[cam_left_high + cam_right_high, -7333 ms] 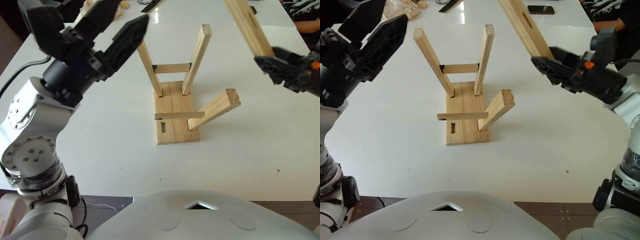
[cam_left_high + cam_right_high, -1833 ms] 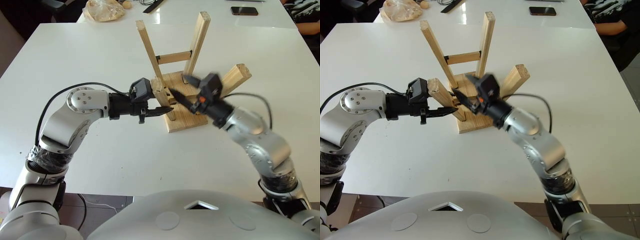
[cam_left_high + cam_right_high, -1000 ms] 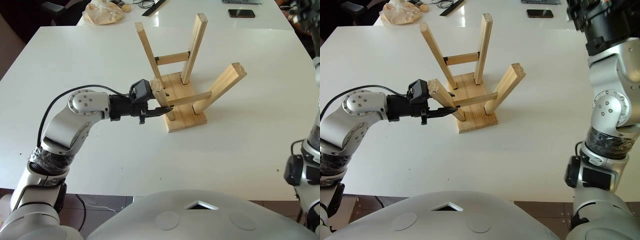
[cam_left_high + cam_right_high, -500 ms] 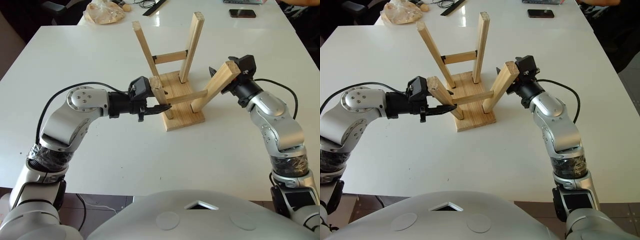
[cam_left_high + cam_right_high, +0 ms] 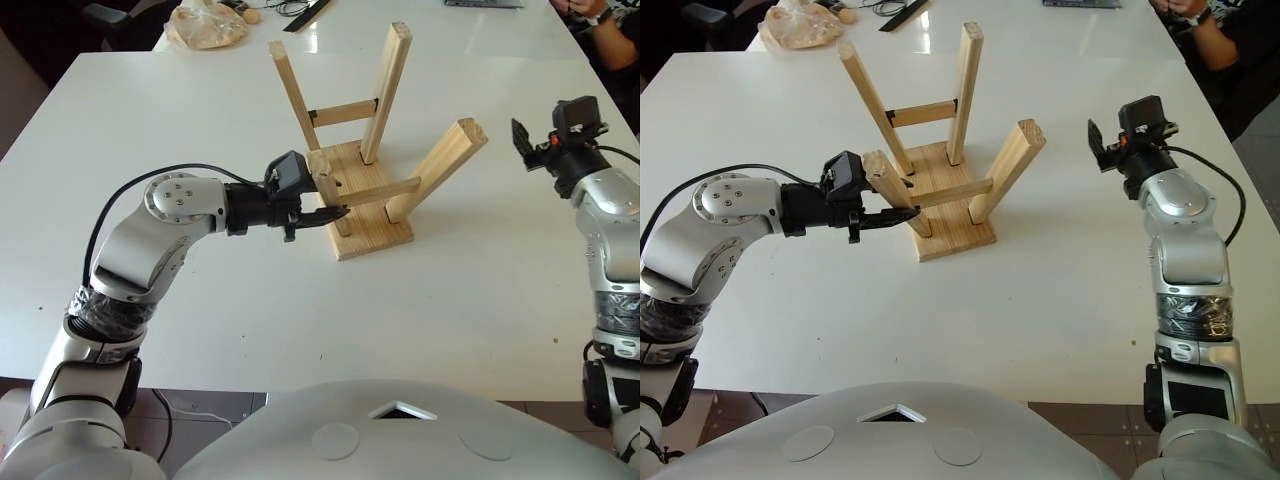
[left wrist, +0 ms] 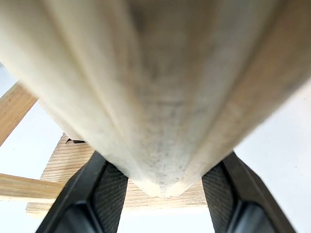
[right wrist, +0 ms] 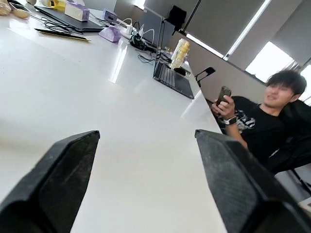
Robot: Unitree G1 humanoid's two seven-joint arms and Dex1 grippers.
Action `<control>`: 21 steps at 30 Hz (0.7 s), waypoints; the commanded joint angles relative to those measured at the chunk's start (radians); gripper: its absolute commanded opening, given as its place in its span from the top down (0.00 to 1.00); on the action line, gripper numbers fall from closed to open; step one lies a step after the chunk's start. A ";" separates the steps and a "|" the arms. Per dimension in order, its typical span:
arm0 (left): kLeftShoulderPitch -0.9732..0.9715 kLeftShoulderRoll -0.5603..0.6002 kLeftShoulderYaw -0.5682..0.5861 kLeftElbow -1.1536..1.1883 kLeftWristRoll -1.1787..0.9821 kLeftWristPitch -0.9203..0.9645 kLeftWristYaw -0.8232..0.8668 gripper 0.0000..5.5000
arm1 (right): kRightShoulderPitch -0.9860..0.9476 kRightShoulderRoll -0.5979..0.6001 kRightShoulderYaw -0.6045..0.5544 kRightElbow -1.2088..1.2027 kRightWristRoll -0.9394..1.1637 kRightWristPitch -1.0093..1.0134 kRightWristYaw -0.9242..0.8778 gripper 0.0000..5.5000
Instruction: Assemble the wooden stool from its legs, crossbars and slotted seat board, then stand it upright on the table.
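A pale, straight-grained wooden seat board (image 5: 378,237), flat and rectangular, lies upside down near the middle of the glossy white table (image 5: 200,120). Two square-section far legs (image 5: 385,90) of the same light wood rise from its far end, splaying slightly apart and joined by a thin far crossbar (image 5: 345,112). At the near right corner a thicker near right leg (image 5: 435,170) leans far out to the right, its sawn end showing rough grain. A slim near crossbar (image 5: 385,189) runs from it to the near left leg (image 5: 322,170), which stands tilted on the board's near left corner. Whether that leg sits fully in its slot cannot be told.

The black left gripper (image 5: 330,210) is clamped on this near left leg from the left side. The left wrist view shows its ribbed pads (image 6: 109,187) pressing both smooth, round-edged faces. The black right gripper (image 5: 552,140) hangs above the right part of the table, well apart from the stool, its fingers spread wide and holding nothing.

Half a second ago the right gripper was at the top of the leaning leg; it has since pulled away to the right. The left gripper stays clamped, and the stool parts sit much as they did. Seven seconds ago the near left corner was bare, and the right gripper held a leg aloft.
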 commanded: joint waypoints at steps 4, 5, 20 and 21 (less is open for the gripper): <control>0.026 -0.008 -0.077 0.047 0.033 0.089 -0.006 0.63 | 0.001 0.340 0.303 -0.548 0.397 0.347 0.056 0.34; 0.023 -0.013 -0.082 0.045 0.031 0.094 -0.005 0.63 | -0.021 0.367 0.310 -0.600 0.451 0.405 0.048 0.34; 0.092 -0.068 0.074 -0.031 -0.105 0.278 0.117 0.36 | 0.100 0.038 0.273 -0.137 -0.045 0.018 0.157 0.33; 0.098 -0.061 0.065 -0.024 -0.088 0.262 0.111 0.36 | 0.103 -0.004 0.301 -0.084 -0.131 -0.061 0.148 0.33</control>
